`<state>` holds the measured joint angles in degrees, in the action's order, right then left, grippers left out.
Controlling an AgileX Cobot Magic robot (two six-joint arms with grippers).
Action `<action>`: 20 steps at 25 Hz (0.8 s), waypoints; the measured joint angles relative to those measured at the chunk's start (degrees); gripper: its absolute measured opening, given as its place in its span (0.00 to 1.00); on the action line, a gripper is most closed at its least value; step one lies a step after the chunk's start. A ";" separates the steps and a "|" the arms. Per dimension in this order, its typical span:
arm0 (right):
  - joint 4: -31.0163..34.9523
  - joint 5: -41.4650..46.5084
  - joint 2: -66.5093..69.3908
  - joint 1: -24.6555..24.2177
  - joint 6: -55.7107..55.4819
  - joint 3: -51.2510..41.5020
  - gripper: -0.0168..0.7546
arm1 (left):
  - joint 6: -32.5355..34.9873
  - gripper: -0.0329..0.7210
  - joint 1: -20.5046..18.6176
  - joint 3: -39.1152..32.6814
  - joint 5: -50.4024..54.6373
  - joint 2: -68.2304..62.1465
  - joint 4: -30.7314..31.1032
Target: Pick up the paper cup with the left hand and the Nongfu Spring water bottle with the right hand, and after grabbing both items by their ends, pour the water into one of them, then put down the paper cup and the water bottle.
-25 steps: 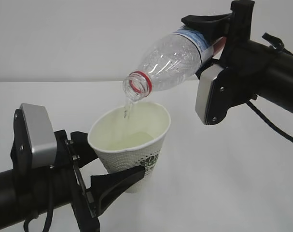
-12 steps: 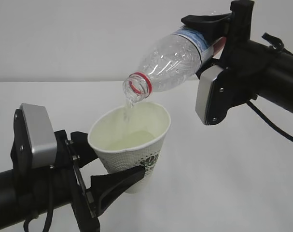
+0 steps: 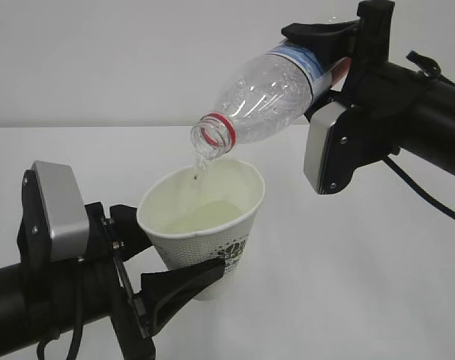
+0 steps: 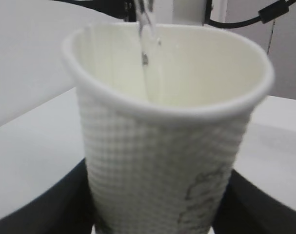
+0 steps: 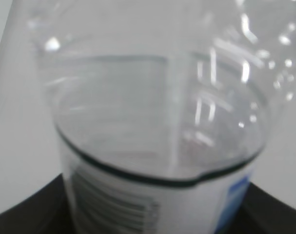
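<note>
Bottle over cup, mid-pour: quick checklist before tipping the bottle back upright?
1. Left gripper closed on the paper cup near its base: ok.
2. Right gripper closed on the Nongfu Spring water bottle at its labelled end: ok.
3. Bottle mouth above the cup's opening: ok; it sits over the far part of the rim, not the centre.
4. Water landing inside the cup: ok, a thin stream, no spill seen on the table.
5. Cup level and headroom: ok, cup upright, water about half-way up it.
6. Water left in the bottle: cannot tell, the right wrist view is blurred.
</note>
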<state>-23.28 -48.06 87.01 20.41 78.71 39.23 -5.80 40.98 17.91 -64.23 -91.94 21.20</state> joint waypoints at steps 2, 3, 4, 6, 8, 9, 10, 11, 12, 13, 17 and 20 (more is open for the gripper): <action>0.00 0.00 0.00 0.00 0.26 0.00 0.64 | 0.00 0.67 0.00 0.00 0.24 0.00 0.00; 0.00 0.00 0.00 0.00 0.38 0.00 0.64 | 0.00 0.67 0.00 0.00 0.22 0.00 0.00; 0.11 0.00 0.00 0.00 0.38 0.00 0.64 | 0.00 0.67 0.00 0.00 0.22 0.00 0.00; 0.11 0.00 0.00 0.00 0.49 0.00 0.64 | 0.00 0.67 0.00 0.00 0.25 0.00 0.00; 0.11 0.00 0.00 0.00 0.59 0.00 0.64 | 0.00 0.67 0.00 0.00 0.35 -0.11 0.00; 0.11 0.00 0.00 0.00 0.59 0.00 0.64 | 0.00 0.67 0.00 0.00 0.35 -0.11 0.00; 0.11 0.00 0.00 0.00 0.59 0.00 0.64 | 0.00 0.67 0.00 0.00 0.35 -0.11 0.10; 0.11 0.00 0.00 0.00 0.59 0.00 0.64 | 0.00 0.67 0.00 0.00 0.35 -0.11 0.10; 0.11 0.00 0.00 0.00 0.59 0.00 0.64 | 0.00 0.67 0.00 0.00 0.35 -0.11 0.10; 0.11 0.00 0.00 0.00 0.59 0.00 0.64 | 0.00 0.67 0.00 0.00 0.35 -0.11 0.10; 0.11 0.00 0.00 0.00 0.59 0.00 0.64 | 0.00 0.67 0.00 0.00 0.46 -0.11 0.10; 0.11 0.00 0.00 0.00 0.59 0.00 0.64 | 0.00 0.67 0.00 0.00 0.46 -0.11 0.10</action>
<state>-23.17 -48.06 87.01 20.41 79.30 39.23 -5.80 40.98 17.91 -63.76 -92.04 21.30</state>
